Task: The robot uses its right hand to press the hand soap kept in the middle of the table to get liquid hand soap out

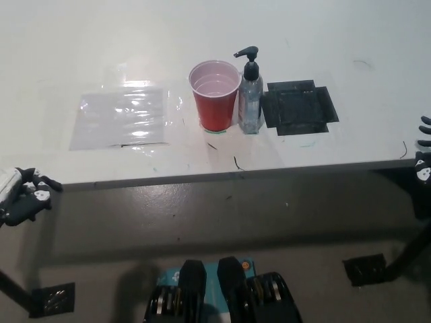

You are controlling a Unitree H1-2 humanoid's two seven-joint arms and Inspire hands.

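Observation:
A clear hand soap bottle with a black pump head stands upright near the middle of the white table. Its nozzle points left, over a red cup that stands touching or nearly touching the bottle's left side. My black right hand shows only partly at the right picture edge, at the table's front edge and far from the bottle, with fingers apart and nothing in it. My mostly black left hand rests low at the left edge, below the table's front edge, fingers curled on nothing.
A clear plastic sheet lies flat on the table left of the cup. A black taped square marks the table right of the bottle. The table's front edge runs across the picture's middle, with grey floor and table feet below.

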